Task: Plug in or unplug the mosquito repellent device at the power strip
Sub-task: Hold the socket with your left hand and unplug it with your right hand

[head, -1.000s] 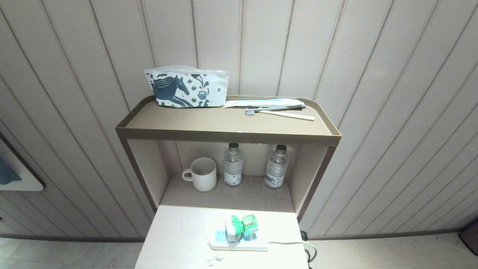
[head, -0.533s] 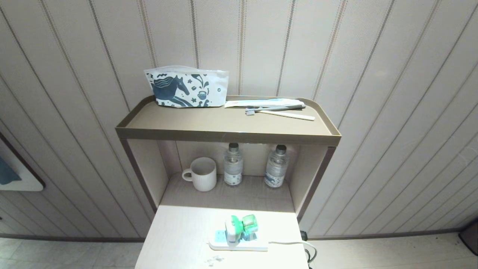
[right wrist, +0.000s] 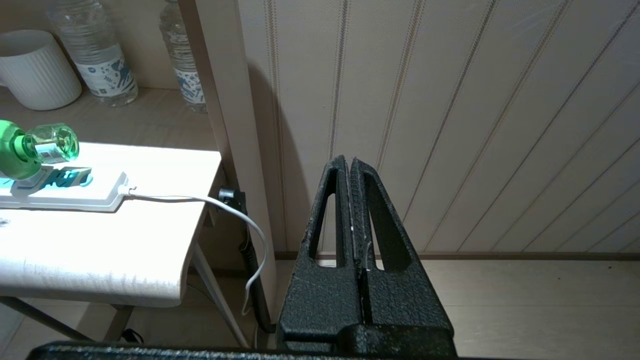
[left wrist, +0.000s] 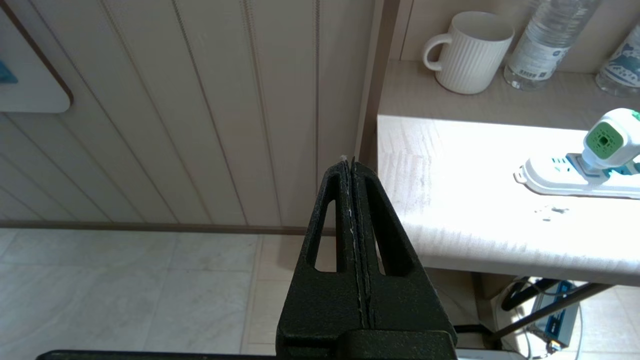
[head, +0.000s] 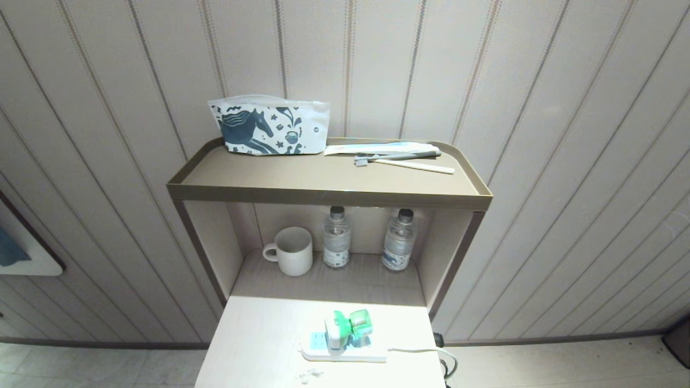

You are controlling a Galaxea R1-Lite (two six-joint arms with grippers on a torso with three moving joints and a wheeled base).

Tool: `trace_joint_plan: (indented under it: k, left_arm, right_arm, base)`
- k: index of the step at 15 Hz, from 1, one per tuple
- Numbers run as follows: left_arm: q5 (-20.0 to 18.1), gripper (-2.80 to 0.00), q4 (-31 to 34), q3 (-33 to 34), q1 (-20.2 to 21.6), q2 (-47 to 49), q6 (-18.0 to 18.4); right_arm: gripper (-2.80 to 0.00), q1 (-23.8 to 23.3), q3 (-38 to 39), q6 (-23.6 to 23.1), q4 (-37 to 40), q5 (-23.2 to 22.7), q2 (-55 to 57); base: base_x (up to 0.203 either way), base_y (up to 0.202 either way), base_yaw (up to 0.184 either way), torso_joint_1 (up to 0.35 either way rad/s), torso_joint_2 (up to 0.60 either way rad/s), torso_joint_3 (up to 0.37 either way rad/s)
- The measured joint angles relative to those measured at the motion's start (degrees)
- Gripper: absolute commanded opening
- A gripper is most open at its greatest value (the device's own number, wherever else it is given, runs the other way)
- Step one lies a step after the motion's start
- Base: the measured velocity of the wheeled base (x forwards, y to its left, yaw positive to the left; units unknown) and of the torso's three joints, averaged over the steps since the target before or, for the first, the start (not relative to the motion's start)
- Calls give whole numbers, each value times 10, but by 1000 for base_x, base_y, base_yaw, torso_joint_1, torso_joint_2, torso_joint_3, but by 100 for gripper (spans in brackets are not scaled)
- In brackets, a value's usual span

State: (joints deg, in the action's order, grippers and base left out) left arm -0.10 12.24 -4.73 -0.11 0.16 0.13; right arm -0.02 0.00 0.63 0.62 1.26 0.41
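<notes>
The mosquito repellent device (head: 345,327), white with a green bottle, sits plugged into the white power strip (head: 345,353) on the pale table (head: 259,345). The left wrist view shows the device (left wrist: 607,142) and the strip (left wrist: 560,182) off to one side. The right wrist view shows the green bottle (right wrist: 47,145) and the strip (right wrist: 70,197) with its white cable (right wrist: 200,200). My left gripper (left wrist: 350,161) is shut and empty, hanging beside the table over the floor. My right gripper (right wrist: 347,160) is shut and empty, beside the table's other end. Neither arm shows in the head view.
Behind the table stands a brown shelf unit (head: 329,194) with a white mug (head: 291,250) and two water bottles (head: 337,237) in its niche. On its top lie a horse-print pouch (head: 269,126) and toothbrushes (head: 404,160). Panelled wall (head: 539,108) surrounds it; tiled floor (left wrist: 125,290) lies below.
</notes>
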Motion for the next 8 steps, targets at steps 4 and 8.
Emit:
trace_joint_plan:
  k: [4,8]
  left_arm:
    - [0,-280,0,0,0,0,0]
    - [0,-280,0,0,0,0,0]
  right_arm:
    - [-280,0,0,-1,0,-1,0]
    - [-280,0,0,-3,0,-2,0]
  base:
    - [0,0,0,0,0,0]
    - [0,0,0,0,0,0]
